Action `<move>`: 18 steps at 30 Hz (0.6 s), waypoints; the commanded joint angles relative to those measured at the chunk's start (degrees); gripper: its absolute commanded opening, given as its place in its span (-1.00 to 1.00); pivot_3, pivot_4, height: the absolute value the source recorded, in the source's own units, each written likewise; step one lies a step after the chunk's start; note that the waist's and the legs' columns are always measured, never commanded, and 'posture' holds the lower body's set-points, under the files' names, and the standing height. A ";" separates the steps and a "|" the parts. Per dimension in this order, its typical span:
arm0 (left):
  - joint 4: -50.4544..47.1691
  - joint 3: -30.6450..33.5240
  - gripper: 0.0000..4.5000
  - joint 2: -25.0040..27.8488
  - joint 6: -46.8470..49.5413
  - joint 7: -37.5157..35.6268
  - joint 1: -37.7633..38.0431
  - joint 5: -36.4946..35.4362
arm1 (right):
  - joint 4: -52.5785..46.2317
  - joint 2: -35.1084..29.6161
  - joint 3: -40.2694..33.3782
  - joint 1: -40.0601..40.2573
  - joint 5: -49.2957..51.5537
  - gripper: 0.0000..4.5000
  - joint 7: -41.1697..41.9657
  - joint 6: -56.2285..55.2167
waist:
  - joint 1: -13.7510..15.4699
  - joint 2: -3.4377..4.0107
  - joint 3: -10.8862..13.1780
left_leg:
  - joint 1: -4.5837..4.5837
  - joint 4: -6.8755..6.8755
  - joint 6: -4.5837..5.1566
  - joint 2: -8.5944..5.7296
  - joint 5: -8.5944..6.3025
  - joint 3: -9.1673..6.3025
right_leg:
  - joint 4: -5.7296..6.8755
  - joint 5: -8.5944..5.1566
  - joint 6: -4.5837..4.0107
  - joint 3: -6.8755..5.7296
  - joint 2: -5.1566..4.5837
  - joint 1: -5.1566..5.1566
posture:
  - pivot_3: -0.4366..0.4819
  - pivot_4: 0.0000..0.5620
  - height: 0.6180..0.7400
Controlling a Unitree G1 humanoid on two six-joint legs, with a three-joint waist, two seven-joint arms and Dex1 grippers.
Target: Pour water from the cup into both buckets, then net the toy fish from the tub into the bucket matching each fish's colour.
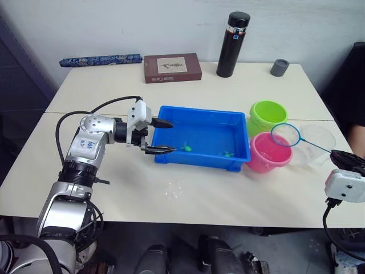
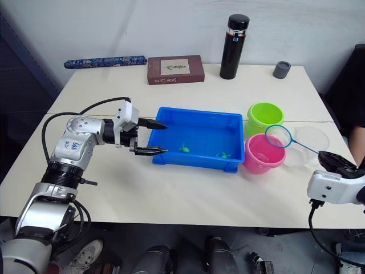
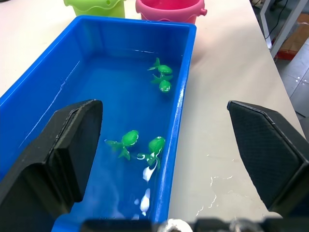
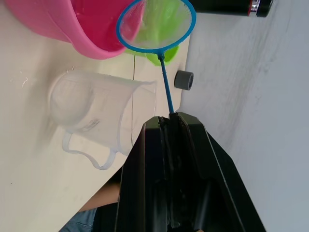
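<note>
Bright, even indoor light, diffuse from overhead; shadows soft and short. Small glare patch on the cream table near its front edge. White glints on the water in the shallow bright blue rectangular plastic tub. Both eye views sharp, slight bend at the edges. In the left wrist view the black fingers are soft, close to the lens. Right wrist view slightly washed out.

Blue tub, seemingly all-green fish
</note>
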 commanded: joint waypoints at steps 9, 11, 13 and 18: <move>-4.35 6.02 0.98 2.01 4.73 3.85 2.36 -1.98 | -4.45 -1.60 2.32 -13.83 12.93 -1.00 5.06 10.35 | -0.17 0.00 0.00 | 0.03 0.06 0.00 0.02 0.00 0.01 | 0.13 0.00 0.00 0.04 0.01 0.01 | -0.05 -0.47 1.00; -5.50 7.18 0.98 2.84 6.11 5.12 3.68 -1.98 | -4.21 -2.80 6.00 -17.94 14.82 -1.00 6.56 12.68 | -0.36 0.00 0.00 | 0.07 0.06 0.00 0.04 0.00 0.03 | 0.15 0.00 0.00 0.06 0.02 0.01 | -0.05 -0.47 1.00; -7.23 8.17 0.98 4.18 7.37 6.07 6.02 -1.96 | -4.21 -4.00 11.82 -23.11 16.52 -1.00 8.72 16.18 | -0.52 0.00 0.00 | 0.09 0.06 0.00 0.05 0.00 0.02 | 0.20 0.00 -0.01 0.07 0.01 0.01 | -0.05 -0.47 1.00; -11.37 9.19 0.98 6.44 10.68 7.44 9.83 -2.29 | -3.03 -4.92 23.91 -33.90 18.64 -1.00 14.65 23.83 | -0.42 0.00 0.00 | 0.09 0.09 0.00 0.05 0.00 0.01 | 0.23 -0.02 -0.04 0.06 -0.04 0.00 | -0.05 -0.47 1.00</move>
